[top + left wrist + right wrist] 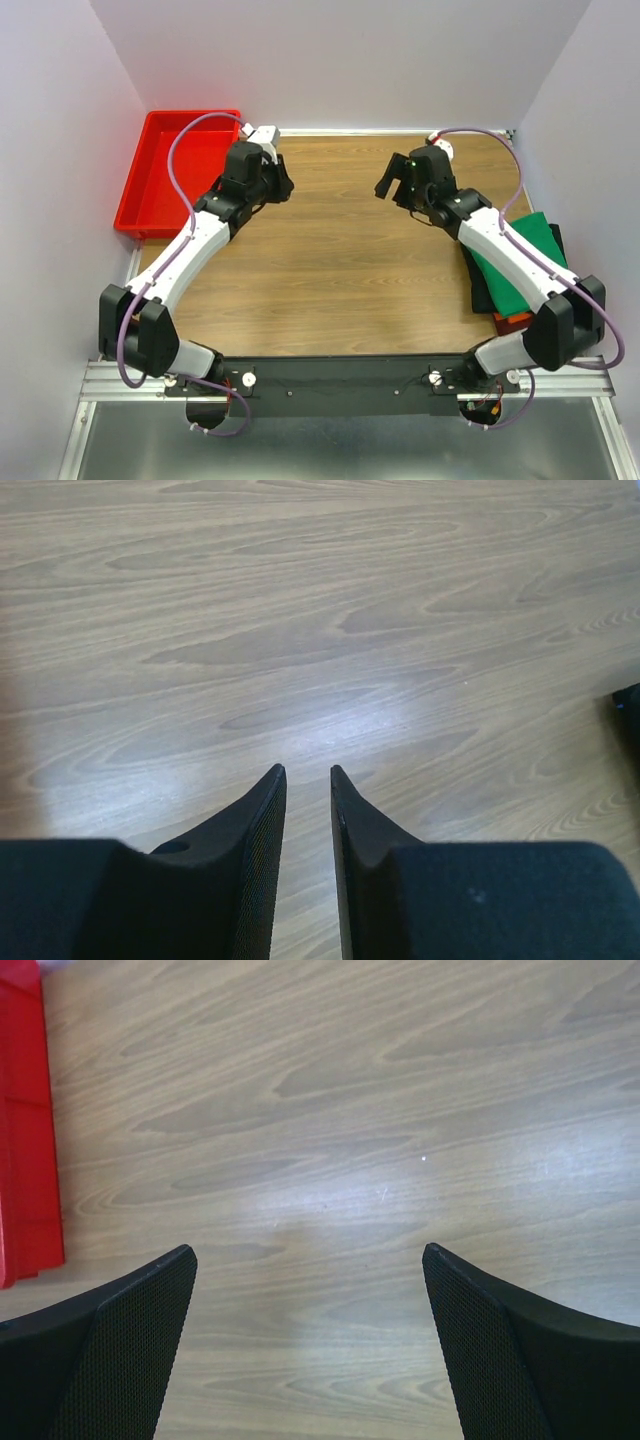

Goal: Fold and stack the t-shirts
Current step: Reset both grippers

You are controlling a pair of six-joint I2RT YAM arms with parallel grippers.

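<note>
The t-shirts lie folded in a stack at the table's right edge, partly under my right arm. The bright green one (527, 255) is on top, black cloth (482, 285) shows beneath it, and an orange and red edge (514, 322) shows at the bottom. My left gripper (283, 184) hovers over bare wood at the back left. In the left wrist view the left gripper (307, 770) has a narrow gap between its fingers and holds nothing. My right gripper (388, 181) faces it from the back right. Seen from the right wrist, the right gripper (310, 1250) is wide open and empty.
A rigid red plastic tray (150, 195) stands at the back left corner, and its wall (25, 1130) shows in the right wrist view. White walls close in the table at the back and on both sides. A dark shape (630, 712) sits at the right edge of the left wrist view.
</note>
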